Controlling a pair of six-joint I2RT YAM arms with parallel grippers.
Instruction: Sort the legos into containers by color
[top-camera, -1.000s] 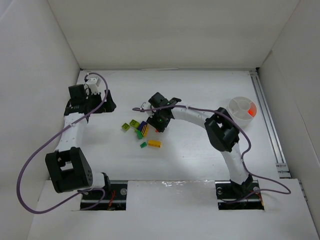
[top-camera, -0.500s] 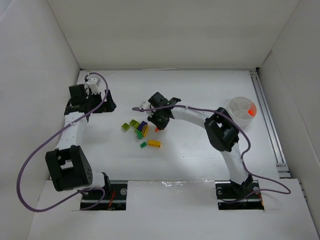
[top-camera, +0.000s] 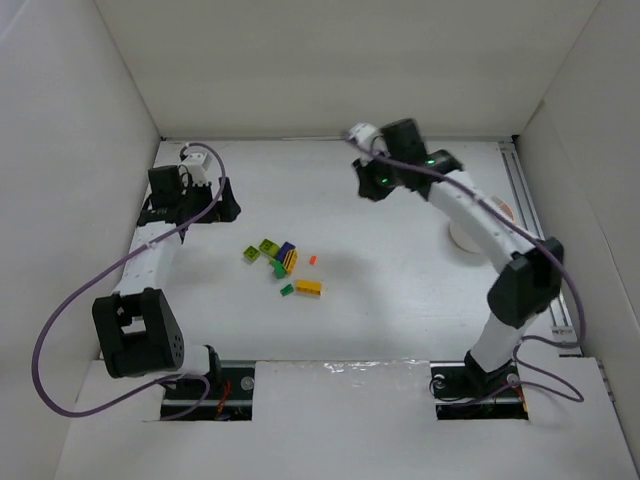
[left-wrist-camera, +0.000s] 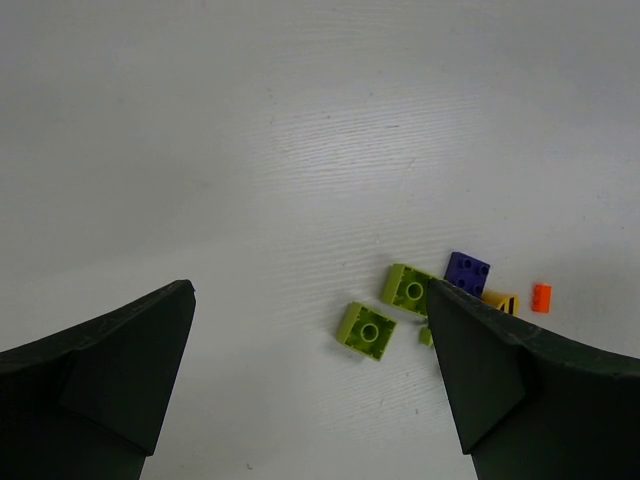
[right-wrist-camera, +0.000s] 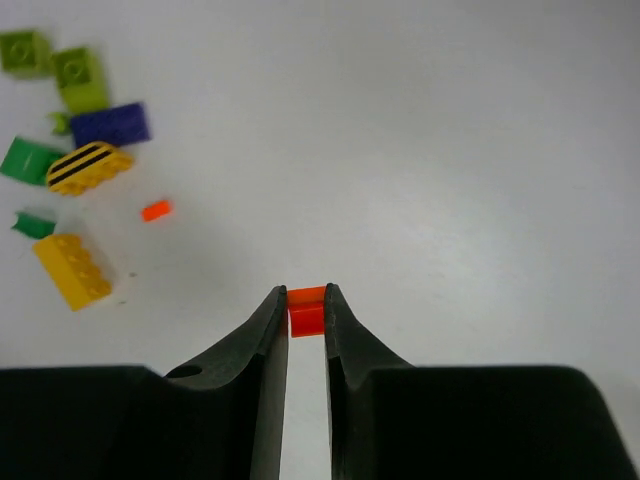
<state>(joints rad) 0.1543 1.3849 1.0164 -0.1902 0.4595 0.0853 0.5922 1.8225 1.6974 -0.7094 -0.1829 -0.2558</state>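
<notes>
white table (top-camera: 400, 300); plain white walls (top-camera: 330, 60) on three sides

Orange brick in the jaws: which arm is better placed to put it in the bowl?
Right. The right gripper is shut on the orange brick, and the bowl lies on that arm's side. The left gripper is open and empty, left of the loose bricks.

robot lab bench — white boxed-in walls (top-camera: 330, 60), white table (top-camera: 390, 290), purple cables (top-camera: 38, 350), metal rail (top-camera: 514, 168) at its edge
</notes>
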